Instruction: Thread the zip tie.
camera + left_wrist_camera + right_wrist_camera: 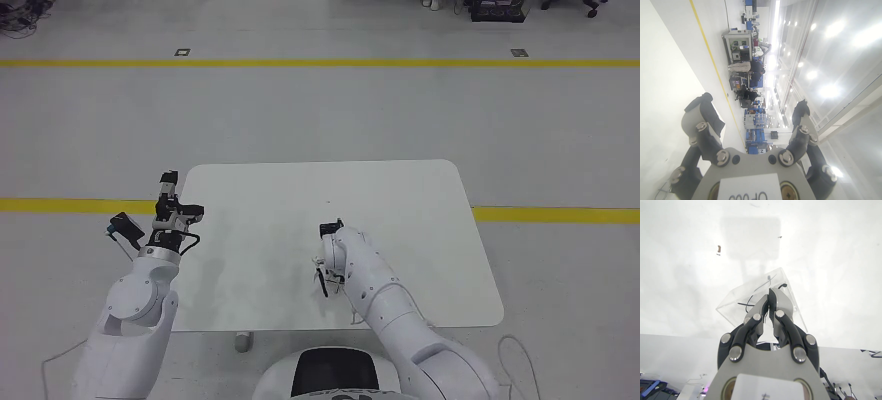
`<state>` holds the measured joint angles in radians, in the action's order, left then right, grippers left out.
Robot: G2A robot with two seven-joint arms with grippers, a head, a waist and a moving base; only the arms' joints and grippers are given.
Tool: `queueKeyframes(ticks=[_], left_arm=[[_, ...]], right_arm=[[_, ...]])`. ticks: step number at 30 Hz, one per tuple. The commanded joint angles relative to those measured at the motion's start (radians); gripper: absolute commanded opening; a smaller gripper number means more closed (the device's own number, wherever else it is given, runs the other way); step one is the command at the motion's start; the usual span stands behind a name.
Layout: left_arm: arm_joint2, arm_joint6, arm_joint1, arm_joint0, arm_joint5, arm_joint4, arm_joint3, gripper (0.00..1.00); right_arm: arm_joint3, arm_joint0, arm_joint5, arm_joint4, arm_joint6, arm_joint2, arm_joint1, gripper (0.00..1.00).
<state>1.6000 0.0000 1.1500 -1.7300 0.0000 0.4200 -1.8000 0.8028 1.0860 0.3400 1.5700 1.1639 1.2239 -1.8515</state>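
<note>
table [400, 230] edge beside wide-spread left claw [753, 101].

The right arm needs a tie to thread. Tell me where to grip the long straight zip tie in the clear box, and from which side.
Grip the straight zip tie mid-strap, where it lies free of the other ties. Come from above, probably: the clear box's walls block the sides, and the thin strap lies flat, so straddle it crosswise.

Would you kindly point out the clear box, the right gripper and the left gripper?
clear box [728, 308], right wrist view, on its bare side wall.
right gripper [769, 298], right wrist view, midway between its shut fingertips.
left gripper [753, 100], left wrist view, midway between its open fingertips.
</note>
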Motion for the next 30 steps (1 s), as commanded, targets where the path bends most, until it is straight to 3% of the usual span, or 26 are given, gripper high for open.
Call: queueKeyframes(ticks=[1, 9, 19, 22, 24, 28, 30], left_arm=[[0.000, 0.000, 0.000, 0.000, 0.000, 0.000, 0.000, 1.00], [0.000, 0.000, 0.000, 0.000, 0.000, 0.000, 0.000, 1.00], [0.000, 0.000, 0.000, 0.000, 0.000, 0.000, 0.000, 1.00], [0.000, 0.000, 0.000, 0.000, 0.000, 0.000, 0.000, 1.00], [0.000, 0.000, 0.000, 0.000, 0.000, 0.000, 0.000, 1.00], [0.000, 0.000, 0.000, 0.000, 0.000, 0.000, 0.000, 1.00], [0.000, 0.000, 0.000, 0.000, 0.000, 0.000, 0.000, 1.00]], right_arm=[[0.037, 0.019, 0.000, 0.000, 0.005, -0.012, 0.005, 0.00], [0.253, 0.132, -0.002, 0.000, 0.044, -0.057, 0.038, 0.00], [0.592, 0.319, -0.106, -0.018, 0.022, -0.025, 0.113, 0.00], [0.688, 0.383, -0.155, -0.037, -0.014, -0.010, 0.133, 0.00], [0.745, 0.422, -0.225, -0.080, -0.043, 0.011, 0.144, 0.00], [0.819, 0.474, -0.381, -0.145, -0.098, 0.057, 0.163, 0.00], [0.834, 0.488, -0.405, -0.163, -0.116, 0.071, 0.168, 0.00]])
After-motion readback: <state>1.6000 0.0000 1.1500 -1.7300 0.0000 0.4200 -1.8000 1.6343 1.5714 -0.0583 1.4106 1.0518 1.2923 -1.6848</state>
